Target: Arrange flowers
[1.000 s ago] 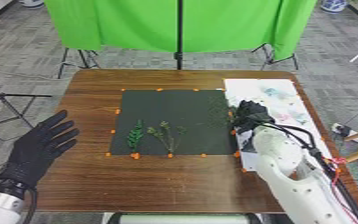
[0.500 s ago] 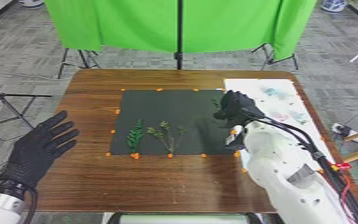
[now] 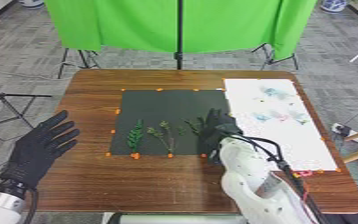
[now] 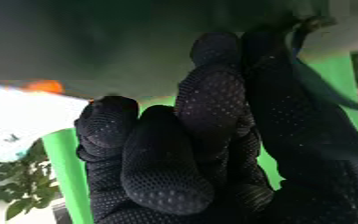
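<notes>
Aligning the green sprig (image 3: 194, 125) beside the thin-stemmed spray (image 3: 167, 134) requires a steady wrist; the right hand (image 3: 215, 131) pinches the sprig at the right of the dark mat (image 3: 153, 105). Lower flat, then release.

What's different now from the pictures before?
The right robot hand moved left and closer to the robot, away from the white sheet, to the near right part of the dark mat. The held sprig went with it. The left robot hand, the leafy green sprig and the thin-stemmed sprig stayed put.
</notes>
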You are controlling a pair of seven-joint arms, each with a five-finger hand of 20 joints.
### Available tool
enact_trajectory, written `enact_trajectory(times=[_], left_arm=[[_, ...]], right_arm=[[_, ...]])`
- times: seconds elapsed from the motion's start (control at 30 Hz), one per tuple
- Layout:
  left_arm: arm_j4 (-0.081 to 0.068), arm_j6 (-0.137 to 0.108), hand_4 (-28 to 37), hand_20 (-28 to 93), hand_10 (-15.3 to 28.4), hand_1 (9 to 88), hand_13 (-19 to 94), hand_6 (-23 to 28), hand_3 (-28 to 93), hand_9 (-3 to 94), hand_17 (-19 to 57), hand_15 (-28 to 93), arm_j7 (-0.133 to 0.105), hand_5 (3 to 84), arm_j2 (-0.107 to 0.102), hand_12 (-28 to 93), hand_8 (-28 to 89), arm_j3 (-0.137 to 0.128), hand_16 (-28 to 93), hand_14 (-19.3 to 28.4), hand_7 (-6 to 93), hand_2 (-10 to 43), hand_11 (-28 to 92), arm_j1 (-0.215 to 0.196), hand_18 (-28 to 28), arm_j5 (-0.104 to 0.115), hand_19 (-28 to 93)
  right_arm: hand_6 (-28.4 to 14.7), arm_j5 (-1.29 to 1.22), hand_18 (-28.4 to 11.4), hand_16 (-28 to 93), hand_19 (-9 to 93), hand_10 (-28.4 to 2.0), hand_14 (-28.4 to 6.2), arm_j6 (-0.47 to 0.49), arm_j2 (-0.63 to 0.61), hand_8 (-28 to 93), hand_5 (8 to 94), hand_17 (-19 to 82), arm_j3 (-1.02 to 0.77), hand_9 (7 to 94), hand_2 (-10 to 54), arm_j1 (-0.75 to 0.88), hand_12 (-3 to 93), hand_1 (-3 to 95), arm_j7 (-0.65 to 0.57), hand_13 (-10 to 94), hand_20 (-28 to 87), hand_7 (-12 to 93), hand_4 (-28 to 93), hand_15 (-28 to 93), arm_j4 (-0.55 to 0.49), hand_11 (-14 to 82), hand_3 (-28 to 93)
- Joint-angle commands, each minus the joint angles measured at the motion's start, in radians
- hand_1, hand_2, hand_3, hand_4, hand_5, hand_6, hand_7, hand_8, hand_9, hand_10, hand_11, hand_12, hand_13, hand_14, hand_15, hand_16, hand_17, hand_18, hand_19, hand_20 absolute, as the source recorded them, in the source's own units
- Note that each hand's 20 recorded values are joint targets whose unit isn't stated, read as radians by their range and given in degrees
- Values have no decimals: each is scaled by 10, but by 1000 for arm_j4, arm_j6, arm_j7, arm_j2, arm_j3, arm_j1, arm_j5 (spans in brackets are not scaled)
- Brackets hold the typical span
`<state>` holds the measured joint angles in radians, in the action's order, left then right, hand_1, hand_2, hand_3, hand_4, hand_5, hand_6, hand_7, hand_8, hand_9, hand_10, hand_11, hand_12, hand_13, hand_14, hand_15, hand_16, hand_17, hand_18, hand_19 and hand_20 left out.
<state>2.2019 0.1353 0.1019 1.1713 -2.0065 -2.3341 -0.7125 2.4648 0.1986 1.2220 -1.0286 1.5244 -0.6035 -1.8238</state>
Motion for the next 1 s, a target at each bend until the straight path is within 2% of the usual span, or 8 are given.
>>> enact_trajectory(times=[0.03,0.17,0.23,0.33,0.5,0.57,0.6,1.0], left_arm=[[-8,9,-283,77,107,238,168,20,697,229,-117,338,14,266,6,156,-118,5,-12,133,208,-29,228,-3,188,-3,403],[-7,7,-283,77,107,239,169,20,696,229,-117,339,13,266,7,156,-118,4,-11,133,208,-28,229,-5,188,-3,403],[-6,1,-283,77,107,239,169,20,696,229,-117,339,6,265,-1,155,-118,4,-12,133,208,-28,229,-12,188,2,404],[-6,1,-283,77,107,238,169,21,697,229,-117,339,10,266,3,155,-118,1,-12,133,207,-28,230,-10,188,-1,404],[-7,5,-283,77,107,238,169,21,696,229,-117,340,13,266,6,155,-117,4,-12,133,207,-28,230,-5,188,-1,403],[-7,5,-283,77,107,238,168,21,696,229,-117,339,12,266,5,155,-117,3,-13,133,207,-28,229,-6,188,-1,403],[-8,4,-283,77,107,238,168,21,696,229,-117,339,13,266,3,155,-118,4,-13,133,207,-28,229,-5,188,0,403],[-8,0,-283,77,108,238,169,21,697,229,-117,338,9,266,-3,155,-117,5,-12,133,206,-28,228,-10,188,4,403]], right_arm=[[-25,53,-208,328,932,-64,-22,34,3,138,734,457,10,937,-72,24,310,389,-21,902,363,595,-181,763,-6,515,874],[-22,67,-209,328,932,-65,-22,114,-5,138,738,460,5,937,-68,32,304,382,-36,906,368,594,-177,762,-33,522,875],[-22,54,-210,328,932,-66,-22,153,-8,137,738,460,1,937,-66,34,302,383,-47,906,368,594,-179,762,-44,523,873],[-23,-4,-210,330,932,-66,-23,243,2,134,739,459,-18,937,-54,38,300,385,-63,905,369,590,-190,762,-63,522,863],[-21,-16,-214,334,932,-70,-31,260,15,62,747,448,-19,937,39,35,312,307,-61,894,366,551,-234,758,-49,496,850],[-20,-19,-216,332,932,-73,-35,251,19,-118,753,443,-15,937,54,30,314,278,-60,889,363,576,-233,758,-39,487,835],[-21,-16,-216,330,932,-75,-36,250,21,-151,754,441,-14,937,68,27,314,263,-62,888,362,579,-235,758,-34,483,825],[-26,-32,-220,320,932,-80,-35,272,29,-163,760,441,-22,937,92,30,309,227,-69,891,365,557,-235,753,-60,474,811]])
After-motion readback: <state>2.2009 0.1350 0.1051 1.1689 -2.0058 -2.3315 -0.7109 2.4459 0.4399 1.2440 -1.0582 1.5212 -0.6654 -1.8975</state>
